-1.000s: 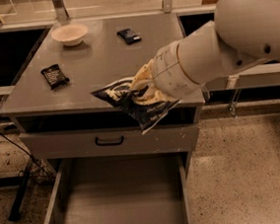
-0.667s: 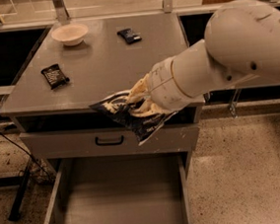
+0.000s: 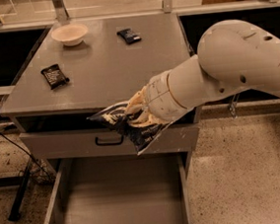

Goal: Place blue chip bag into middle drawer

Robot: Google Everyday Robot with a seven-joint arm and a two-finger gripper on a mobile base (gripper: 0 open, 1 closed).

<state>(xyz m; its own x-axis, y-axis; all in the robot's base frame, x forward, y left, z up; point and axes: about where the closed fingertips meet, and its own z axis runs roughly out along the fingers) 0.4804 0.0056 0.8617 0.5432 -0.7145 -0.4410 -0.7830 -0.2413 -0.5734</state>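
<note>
My gripper [image 3: 136, 115] is shut on the blue chip bag [image 3: 126, 125], a crinkled dark blue foil bag with white lettering. It holds the bag in the air in front of the cabinet's front edge, above the open middle drawer [image 3: 118, 198]. The drawer is pulled out at the bottom of the camera view, with a plain grey floor and side walls and nothing in it. My white arm [image 3: 225, 71] comes in from the right.
The grey cabinet top [image 3: 110, 62] holds a white bowl [image 3: 69, 34] at the back left and two small dark packets [image 3: 54, 75] [image 3: 129, 35]. A shut grey drawer front with a black handle [image 3: 109, 140] sits just behind the bag. Speckled floor lies at both sides.
My arm and the held bag have moved down and slightly left, toward the space over the open drawer. The grip on the bag is unchanged.
</note>
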